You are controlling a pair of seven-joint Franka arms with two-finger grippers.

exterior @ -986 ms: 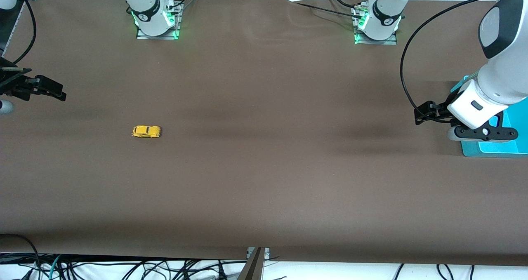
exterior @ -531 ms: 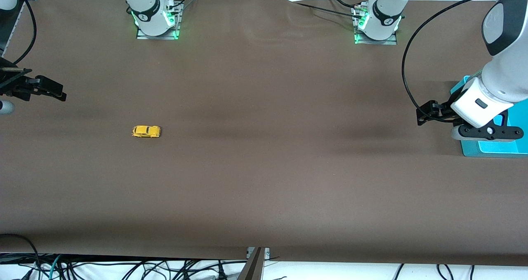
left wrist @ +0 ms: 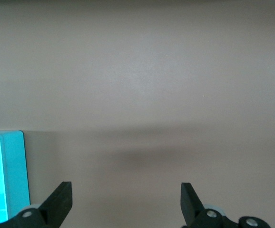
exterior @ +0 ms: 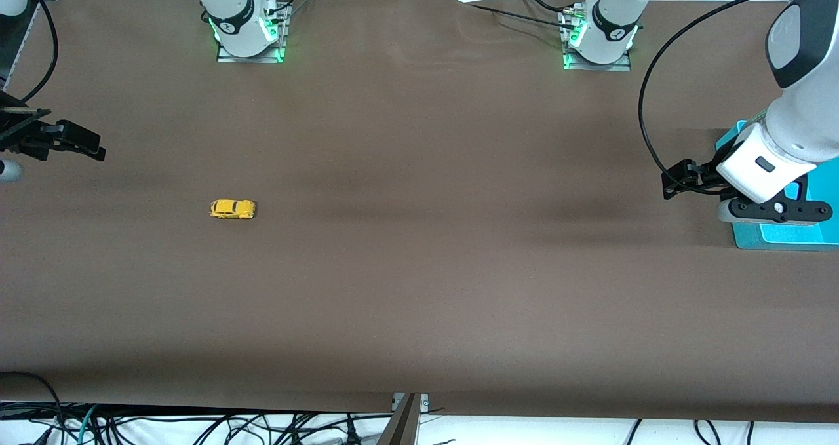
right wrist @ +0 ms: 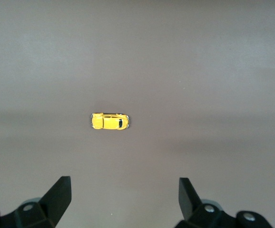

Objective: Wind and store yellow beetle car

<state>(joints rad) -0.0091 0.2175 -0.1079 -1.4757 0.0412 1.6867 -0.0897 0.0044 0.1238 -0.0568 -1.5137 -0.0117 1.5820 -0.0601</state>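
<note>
The yellow beetle car stands on its wheels on the brown table, toward the right arm's end. The right wrist view shows the car alone, well ahead of the fingertips. My right gripper hangs open and empty over the table's edge at the right arm's end, pointing straight down and apart from the car. In its wrist view my right gripper has bare table between its fingers. My left gripper is open and empty over the table at the left arm's end. Under my left gripper there is only table.
A turquoise box sits at the left arm's end of the table, partly covered by the left arm's wrist; the left wrist view catches the box's corner. A black cable loops above the table near the left gripper.
The left arm's wrist has barely moved. The car and the right gripper have not moved.
</note>
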